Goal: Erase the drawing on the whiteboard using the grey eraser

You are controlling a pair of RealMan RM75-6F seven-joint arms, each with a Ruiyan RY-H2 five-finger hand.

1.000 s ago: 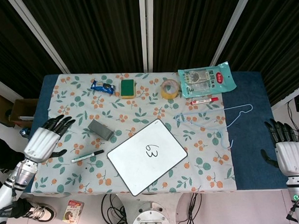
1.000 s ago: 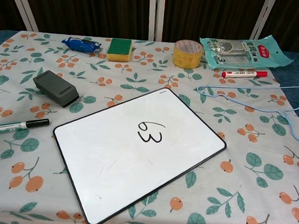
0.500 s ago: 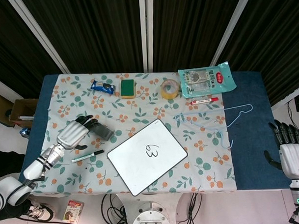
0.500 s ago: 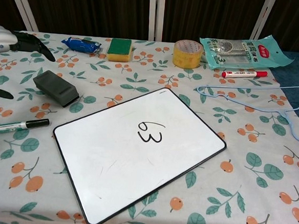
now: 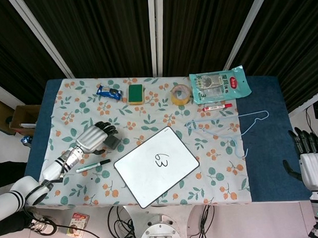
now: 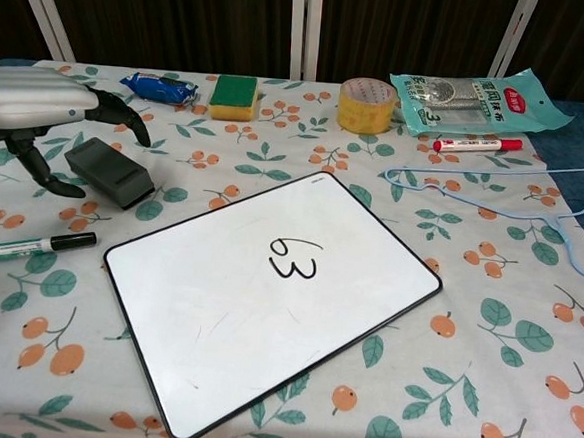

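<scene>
The grey eraser (image 6: 110, 171) lies on the floral cloth left of the whiteboard (image 6: 206, 303), which carries a small black scribble (image 6: 295, 257) near its middle. My left hand (image 6: 49, 112) hovers just above the eraser's far-left end, fingers spread and holding nothing; in the head view the left hand (image 5: 95, 137) covers most of the eraser (image 5: 114, 142). The whiteboard (image 5: 145, 174) sits tilted at the table's front centre. My right hand (image 5: 311, 160) hangs open off the table's right side, away from everything.
A black marker (image 6: 29, 246) lies front left of the eraser. Along the back stand a blue snack packet (image 6: 159, 87), a green-yellow sponge (image 6: 234, 96), a tape roll (image 6: 367, 104), a plastic packet (image 6: 476, 100) and a red marker (image 6: 476, 145). A light blue hanger (image 6: 534, 201) lies right.
My left hand has swung in from the table's left edge to just over the grey eraser. The right hand has drifted slightly right. Eraser and whiteboard have not moved.
</scene>
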